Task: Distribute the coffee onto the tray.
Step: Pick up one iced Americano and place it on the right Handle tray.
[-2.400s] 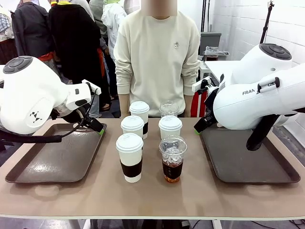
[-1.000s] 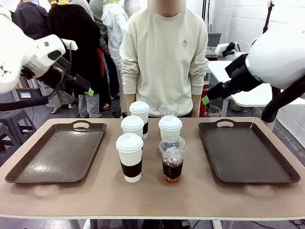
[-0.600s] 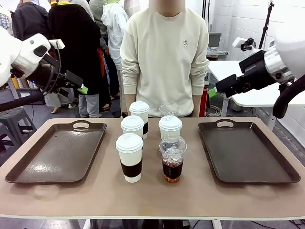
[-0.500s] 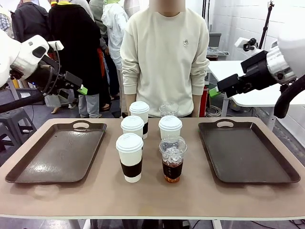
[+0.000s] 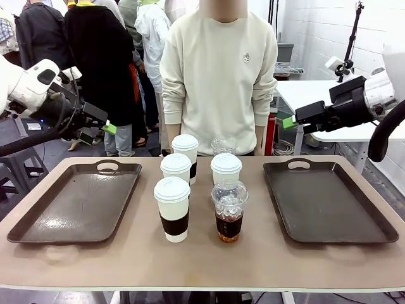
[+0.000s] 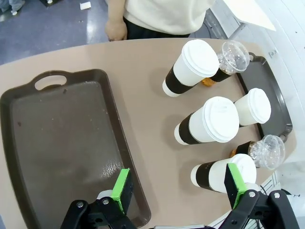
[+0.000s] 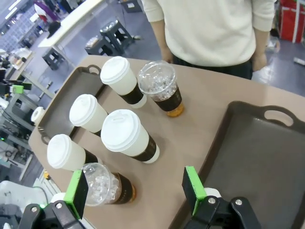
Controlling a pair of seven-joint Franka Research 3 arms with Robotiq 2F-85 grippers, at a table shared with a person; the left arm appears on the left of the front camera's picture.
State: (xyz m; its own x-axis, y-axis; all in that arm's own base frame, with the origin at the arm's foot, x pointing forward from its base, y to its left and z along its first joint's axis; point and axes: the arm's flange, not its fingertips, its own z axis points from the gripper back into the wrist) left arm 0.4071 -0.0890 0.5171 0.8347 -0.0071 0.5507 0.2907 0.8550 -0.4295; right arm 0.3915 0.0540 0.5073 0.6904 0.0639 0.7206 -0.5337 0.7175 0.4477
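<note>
Both arms have risen off the trays' inner edges since the earliest frame. They now hang high, left gripper [image 5: 98, 132] at middle left of the front view and right gripper [image 5: 291, 121] at middle right, both well above the table [image 5: 202, 269]. The cups [image 5: 226, 170] have not shifted. We see each gripper's fingers spread wide with nothing between the green pads.

What could go wrong:
- The cluster is tight. Wide fingers coming down on one cup could clip a neighbour and tip it.
- The paper cups [image 5: 172, 209] are tall and narrow-based, so a side nudge would likely topple them.
- The iced cups [image 5: 229, 214] have thin clear walls. We judge that a hard squeeze could buckle one or pop its dome.
- The back row stands close to the person [image 5: 218, 76], so a reach there comes near their hands.

How the cups look: six in all, bunched at centre frame between the left tray [image 5: 76, 209] and right tray [image 5: 329, 209], both bare. Four are white, lidded, with dark sleeves. Two are clear and domed, with brown liquid low and ice above. One of these is front right of the bunch, the other back right.
</note>
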